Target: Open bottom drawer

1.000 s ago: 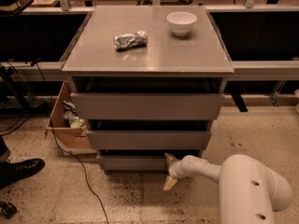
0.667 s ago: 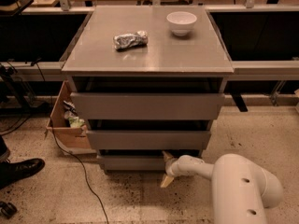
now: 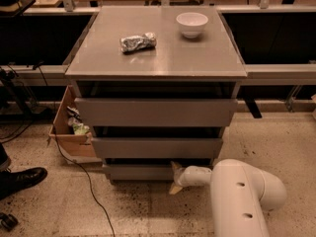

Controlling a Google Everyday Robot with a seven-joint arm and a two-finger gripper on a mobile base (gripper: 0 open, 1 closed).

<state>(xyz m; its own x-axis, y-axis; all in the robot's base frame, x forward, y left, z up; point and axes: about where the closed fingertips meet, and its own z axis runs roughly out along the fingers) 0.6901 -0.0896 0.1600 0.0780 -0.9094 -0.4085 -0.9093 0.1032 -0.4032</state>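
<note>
The arm's bulky white housing has swung left, closer to the cabinet, while the tool has barely moved: it is still down at floor level, against the right end of the bottom drawer. That drawer has not shifted. Its slim grey front sits where it was, lowest of the three, and none of its tray shows. I judge the arm is settling its posture around a fixed contact point before pulling, so the opening itself has not yet begun. The tool is not yet clenched on the panel: it is still mostly open and only starting to close.

The cabinet is the largest container here. Its top drawer has the tallest and widest front and the middle drawer is a size smaller. Dark gaps run above all three fronts, but no contents can be seen through them.

On the floor, just beside the cabinet's left side, a cardboard box stands open and holds crumpled wrappers, one of them greenish.

On the counter that forms the cabinet's top, a white bowl sits toward the back right. Nothing shows in the part of its inside that can be seen. A foil packet lies well to its left, apart from it.
</note>
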